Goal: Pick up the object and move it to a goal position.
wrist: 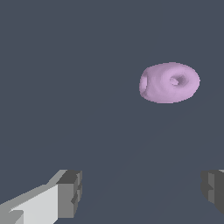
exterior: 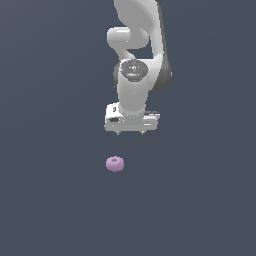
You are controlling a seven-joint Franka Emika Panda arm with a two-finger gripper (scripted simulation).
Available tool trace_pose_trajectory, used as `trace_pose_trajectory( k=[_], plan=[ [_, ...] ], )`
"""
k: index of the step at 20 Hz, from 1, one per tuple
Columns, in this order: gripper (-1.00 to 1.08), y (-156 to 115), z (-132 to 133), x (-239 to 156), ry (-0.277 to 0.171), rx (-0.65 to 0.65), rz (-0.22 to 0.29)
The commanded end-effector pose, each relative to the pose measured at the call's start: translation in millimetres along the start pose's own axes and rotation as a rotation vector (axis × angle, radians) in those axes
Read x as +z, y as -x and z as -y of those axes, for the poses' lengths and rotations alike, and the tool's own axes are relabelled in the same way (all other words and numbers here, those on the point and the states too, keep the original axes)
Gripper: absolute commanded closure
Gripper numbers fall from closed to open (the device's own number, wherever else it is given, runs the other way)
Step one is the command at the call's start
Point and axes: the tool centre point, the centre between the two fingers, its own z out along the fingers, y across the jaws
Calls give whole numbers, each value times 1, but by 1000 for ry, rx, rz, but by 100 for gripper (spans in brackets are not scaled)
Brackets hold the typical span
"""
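The object [exterior: 115, 163] is a small pale purple doughnut-shaped lump with a central dimple, lying on the dark grey floor. In the wrist view the object [wrist: 169, 82] appears ahead of the fingers and off to one side. My white gripper [exterior: 130, 133] hangs above the floor, a little behind the object and slightly toward the exterior view's right. Its two fingertips [wrist: 70, 192] stand wide apart with nothing between them, so the gripper [wrist: 142, 188] is open and apart from the object.
A flat dark grey floor [exterior: 50, 200] fills both views. The white arm [exterior: 137, 60] rises behind the gripper to the top of the exterior view.
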Motion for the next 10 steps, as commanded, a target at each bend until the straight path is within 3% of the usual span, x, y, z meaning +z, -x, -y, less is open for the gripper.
trace_pose_trajectory(
  k=[1,10],
  plan=[
    [-92,0,0,0,0,0,0],
    [-92,-10,30,-18,-5,-30,-44]
  ],
)
